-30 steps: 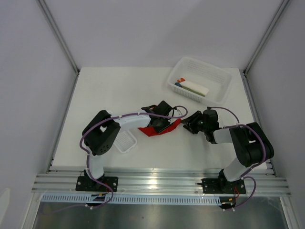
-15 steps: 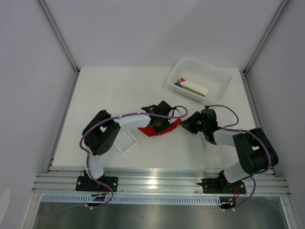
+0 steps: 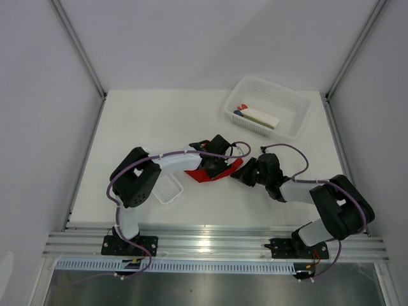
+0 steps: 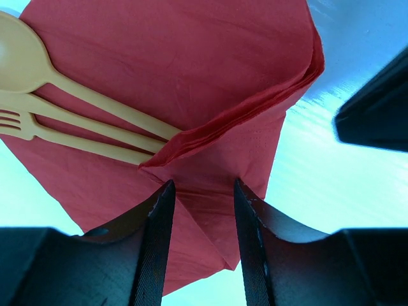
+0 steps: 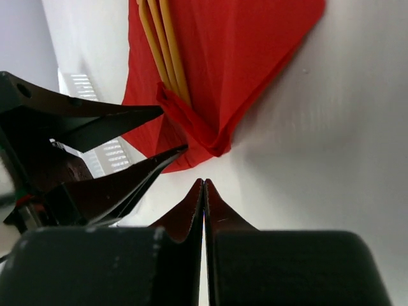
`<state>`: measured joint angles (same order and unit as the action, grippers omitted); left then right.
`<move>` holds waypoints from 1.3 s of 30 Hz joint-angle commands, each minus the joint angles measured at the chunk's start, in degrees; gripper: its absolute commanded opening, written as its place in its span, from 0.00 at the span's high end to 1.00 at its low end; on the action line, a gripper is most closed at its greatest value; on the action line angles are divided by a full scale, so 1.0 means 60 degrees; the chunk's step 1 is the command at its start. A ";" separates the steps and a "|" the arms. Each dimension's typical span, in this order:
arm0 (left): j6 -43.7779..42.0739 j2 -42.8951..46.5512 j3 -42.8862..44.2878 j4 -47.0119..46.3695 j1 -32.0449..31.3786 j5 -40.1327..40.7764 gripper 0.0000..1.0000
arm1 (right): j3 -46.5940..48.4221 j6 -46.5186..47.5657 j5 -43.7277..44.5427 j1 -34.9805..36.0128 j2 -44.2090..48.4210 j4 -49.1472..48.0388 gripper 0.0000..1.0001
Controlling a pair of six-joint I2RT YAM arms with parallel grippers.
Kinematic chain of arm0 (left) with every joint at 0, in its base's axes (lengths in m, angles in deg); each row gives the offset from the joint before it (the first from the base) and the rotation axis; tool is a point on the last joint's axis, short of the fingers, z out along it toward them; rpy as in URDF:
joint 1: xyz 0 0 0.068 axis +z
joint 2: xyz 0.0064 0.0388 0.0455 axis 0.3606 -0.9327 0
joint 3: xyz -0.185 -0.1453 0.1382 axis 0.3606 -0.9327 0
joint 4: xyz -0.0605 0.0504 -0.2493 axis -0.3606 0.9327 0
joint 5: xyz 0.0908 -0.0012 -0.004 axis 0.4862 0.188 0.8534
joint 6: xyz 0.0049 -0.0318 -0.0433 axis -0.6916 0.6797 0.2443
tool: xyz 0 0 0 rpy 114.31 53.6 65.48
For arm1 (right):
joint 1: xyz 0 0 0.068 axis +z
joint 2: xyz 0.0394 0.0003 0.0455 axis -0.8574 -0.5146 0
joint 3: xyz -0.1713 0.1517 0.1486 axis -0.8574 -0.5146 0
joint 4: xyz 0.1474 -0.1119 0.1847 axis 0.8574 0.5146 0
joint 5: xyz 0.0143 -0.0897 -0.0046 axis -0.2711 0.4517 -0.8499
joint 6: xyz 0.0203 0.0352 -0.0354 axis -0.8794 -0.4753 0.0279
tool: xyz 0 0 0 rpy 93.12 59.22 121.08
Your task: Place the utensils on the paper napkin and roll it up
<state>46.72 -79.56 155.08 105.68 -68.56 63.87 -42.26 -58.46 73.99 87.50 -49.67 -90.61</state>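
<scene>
The red paper napkin (image 4: 191, 70) lies on the table under the left arm, and a sliver of the napkin (image 3: 203, 175) shows from above. One corner is folded over the handles of the orange utensils (image 4: 83, 118); a spoon head (image 4: 19, 51) and a fork (image 4: 13, 121) stick out. My left gripper (image 4: 203, 185) is open, its fingers standing either side of the folded corner. My right gripper (image 5: 204, 183) is shut and empty, its tips on bare table just short of the napkin's fold (image 5: 213, 143). The utensils' handles (image 5: 159, 38) run away from it.
A white mesh basket (image 3: 290, 121) with white, blue and red items stands at the back right. A narrow white tray (image 3: 167, 189) lies by the left arm's elbow. The two grippers (image 3: 213, 166) (image 3: 242, 174) are close together at the table's centre.
My right gripper has closed fully and slid left toward the napkin's corner. The left arm and the napkin have stayed put.
</scene>
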 commanded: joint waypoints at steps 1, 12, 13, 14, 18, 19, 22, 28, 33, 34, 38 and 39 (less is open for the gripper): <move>-0.0049 0.0035 0.0206 0.0027 0.0052 0.0062 0.54 | 0.0262 -0.0356 -0.0328 0.0089 -0.0776 -0.1667 1.00; -0.0063 0.0021 0.0265 0.0057 0.0037 0.0062 0.54 | 0.0775 -0.0825 -0.0169 0.0075 -0.2214 -0.2637 1.00; -0.0078 0.0021 0.0236 0.0057 0.0051 0.0048 0.54 | 0.0833 -0.0825 -0.0095 0.0046 -0.2229 -0.2548 1.00; -0.0078 0.0021 0.0265 0.0057 0.0037 0.0047 0.54 | 0.0833 -0.0840 -0.0036 0.0031 -0.2273 -0.2490 1.00; -0.0107 0.0021 0.0265 0.0071 0.0052 0.0047 0.54 | 0.0848 -0.0957 0.0155 -0.0086 -0.2405 -0.2212 1.00; -0.0122 0.0021 0.0265 0.0086 0.0052 0.0062 0.54 | 0.0848 -0.0986 0.0257 -0.0145 -0.2448 -0.2138 1.00; -0.0151 0.0021 0.0279 0.0100 0.0052 0.0062 0.54 | 0.0819 -0.1089 0.0243 -0.0233 -0.2726 -0.2107 1.00; -0.0254 0.0021 0.0411 0.0174 0.0052 0.0091 0.53 | 0.0848 -0.1206 -0.0050 -0.0350 -0.3196 -0.2138 1.00; -0.0341 0.0137 0.0484 0.0159 0.0052 0.0164 0.53 | 0.0804 -0.1162 0.0023 -0.0379 -0.3050 -0.1816 1.00; -0.0341 0.0196 0.0485 0.0188 0.0052 0.0150 0.53 | 0.0833 -0.1162 0.0038 -0.0380 -0.2992 -0.1757 1.00; -0.0312 0.0562 0.0733 0.0349 0.0052 -0.0025 0.52 | 0.0848 -0.1162 0.0009 -0.0365 -0.3035 -0.1596 1.00; -0.0283 0.0621 0.0806 0.0393 0.0052 -0.0084 0.52 | 0.0863 -0.1162 0.0009 -0.0365 -0.3049 -0.1566 1.00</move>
<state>45.65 -79.45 156.52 107.43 -68.58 64.38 -37.64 -65.83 72.53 85.42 -67.48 -103.60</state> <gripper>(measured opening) 0.476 0.004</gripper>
